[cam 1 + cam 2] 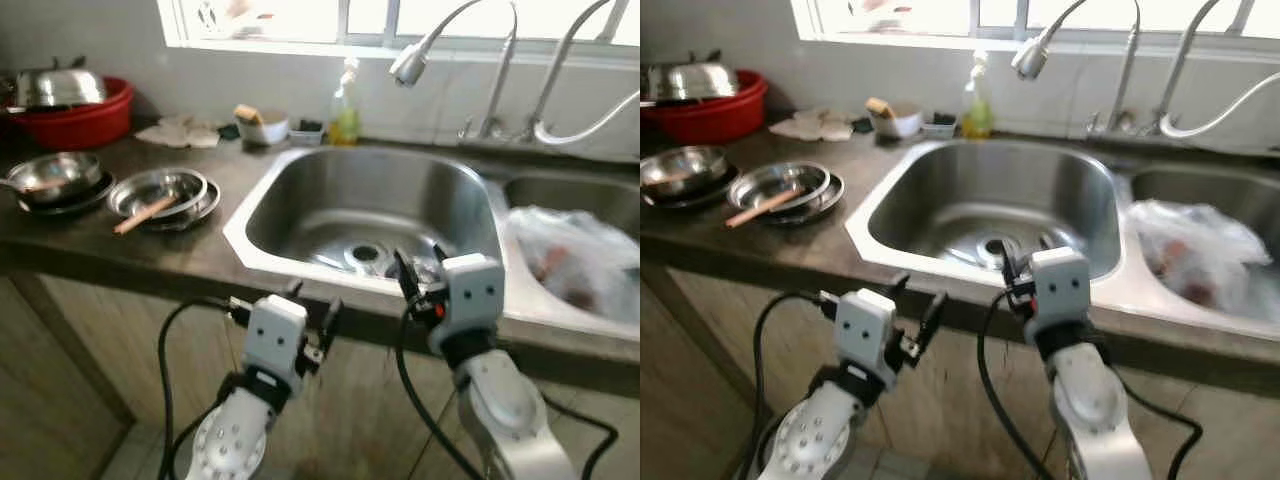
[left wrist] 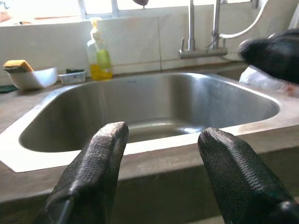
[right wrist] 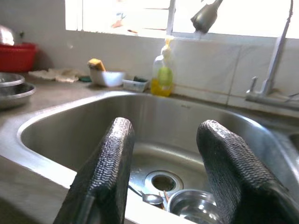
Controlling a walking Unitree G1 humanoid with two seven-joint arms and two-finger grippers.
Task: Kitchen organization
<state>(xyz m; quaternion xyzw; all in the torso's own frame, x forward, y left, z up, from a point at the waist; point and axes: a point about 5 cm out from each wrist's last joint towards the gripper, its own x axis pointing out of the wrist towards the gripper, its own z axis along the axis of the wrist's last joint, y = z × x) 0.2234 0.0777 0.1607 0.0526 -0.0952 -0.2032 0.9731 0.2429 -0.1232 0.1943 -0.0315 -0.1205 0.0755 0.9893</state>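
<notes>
I stand at a kitchen counter before a steel sink (image 1: pixel 243 236). My left gripper (image 1: pixel 285 303) is open and empty, held in front of the counter's front edge. Open and empty too, my right gripper (image 1: pixel 421 265) hovers over the sink's near rim. Inside the sink, near the drain, lie a small steel bowl (image 3: pixel 194 207) and a spoon (image 3: pixel 149 198). On the counter to the left sit stacked steel plates (image 1: pixel 165 190) with a wooden stick (image 1: pixel 145 213) across them, and a steel pan (image 1: pixel 55 175).
A red basin (image 1: pixel 85 122) with a steel lid stands at the far left. A white bowl with a sponge (image 1: pixel 262 126) and a soap bottle (image 1: pixel 345 112) line the back wall. A plastic bag (image 1: pixel 578 255) fills the right basin. Faucets (image 1: pixel 411 63) arch over the sinks.
</notes>
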